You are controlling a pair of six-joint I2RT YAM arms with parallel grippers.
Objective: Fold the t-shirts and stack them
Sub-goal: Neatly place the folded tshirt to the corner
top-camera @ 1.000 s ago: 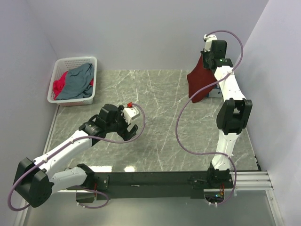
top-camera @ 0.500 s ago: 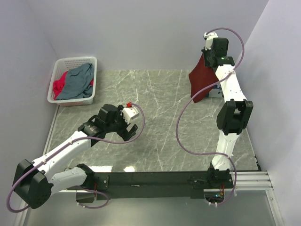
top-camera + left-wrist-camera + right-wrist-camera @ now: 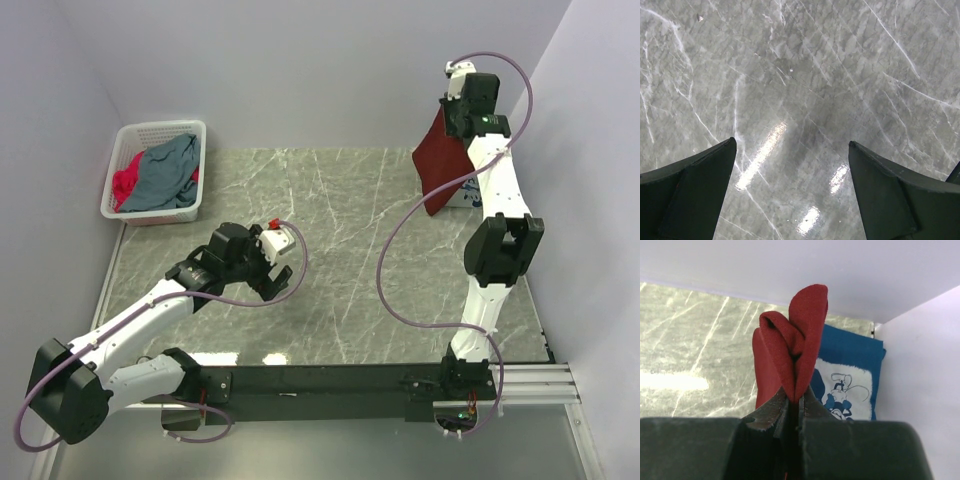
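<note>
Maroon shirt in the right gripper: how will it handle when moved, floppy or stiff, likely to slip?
Likely floppy: the maroon shirt hangs limp below the right gripper. Probably light, since one pinch on a bunched fold carries all of it. It may land creased or slip, as only that small fold is clamped.

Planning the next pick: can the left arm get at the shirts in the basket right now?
Probably yes: the left gripper is open and empty, the basket is open-topped, and nothing stands between it and the shirts.
</note>
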